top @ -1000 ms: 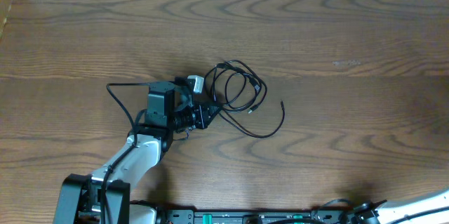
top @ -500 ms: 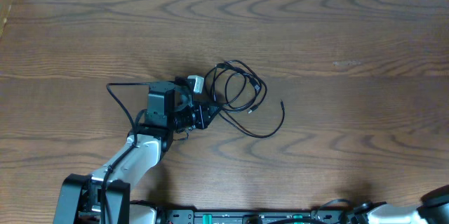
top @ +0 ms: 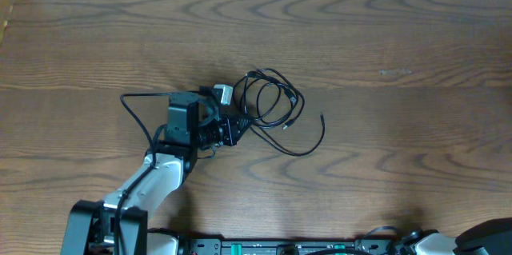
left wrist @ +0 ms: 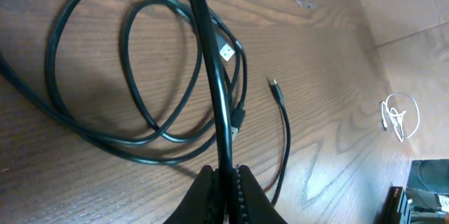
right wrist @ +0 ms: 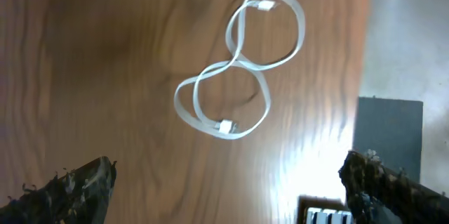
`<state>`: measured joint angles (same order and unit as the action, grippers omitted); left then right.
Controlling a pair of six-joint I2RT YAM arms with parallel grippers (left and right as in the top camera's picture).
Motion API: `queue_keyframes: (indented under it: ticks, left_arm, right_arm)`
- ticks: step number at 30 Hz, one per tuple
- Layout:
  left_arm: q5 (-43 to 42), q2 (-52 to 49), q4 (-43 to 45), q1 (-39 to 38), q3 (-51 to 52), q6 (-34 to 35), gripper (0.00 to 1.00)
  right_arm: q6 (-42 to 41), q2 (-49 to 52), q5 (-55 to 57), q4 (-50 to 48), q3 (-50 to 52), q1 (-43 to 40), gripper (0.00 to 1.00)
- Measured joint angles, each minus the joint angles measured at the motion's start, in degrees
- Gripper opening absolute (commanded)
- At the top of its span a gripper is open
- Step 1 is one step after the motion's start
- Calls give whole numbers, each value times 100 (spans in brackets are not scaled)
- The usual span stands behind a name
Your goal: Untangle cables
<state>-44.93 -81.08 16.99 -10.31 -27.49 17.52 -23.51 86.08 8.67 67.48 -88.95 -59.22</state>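
Note:
The black cable point(top: 272, 105) lies in loose loops at the table's middle, one free end trailing right point(top: 322, 119). In the left wrist view its loops point(left wrist: 105, 76) spread over the wood, with a USB plug point(left wrist: 226, 52) and a small plug point(left wrist: 272, 83) showing. My left gripper point(left wrist: 226, 189) is shut on a strand of the black cable, which rises taut from the jaws; from overhead the left gripper point(top: 232, 131) sits at the bundle's left edge. The white cable point(right wrist: 242, 69) lies apart in a figure-eight, ahead of my open right gripper point(right wrist: 224, 178), and shows small as the white cable point(left wrist: 400, 115).
The left arm's own thick black wire point(top: 136, 109) arcs out to its left. A dark rail point(top: 280, 247) runs along the near table edge, with part of the right arm point(top: 488, 237) at the bottom right. Beyond the table edge stands a dark box point(right wrist: 389, 129).
The right arm's visible part at the bottom right of the overhead view has risen, and a dark piece of it has come into view. The left gripper and black cable have not moved.

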Motion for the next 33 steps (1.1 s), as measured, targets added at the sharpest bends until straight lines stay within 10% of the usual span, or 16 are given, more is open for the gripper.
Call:
queue_keyframes:
  ticks: [19, 33]
  left_arm:
    - [-271, 2422, -1113, 0, 0, 216, 8]
    - [-472, 4330, -1154, 0, 0, 721, 8]
  right_arm:
    - [1239, -2, -3449, -46, 2, 2256, 99]
    - [4015, -2, -4218, -149, 503, 5095, 99]
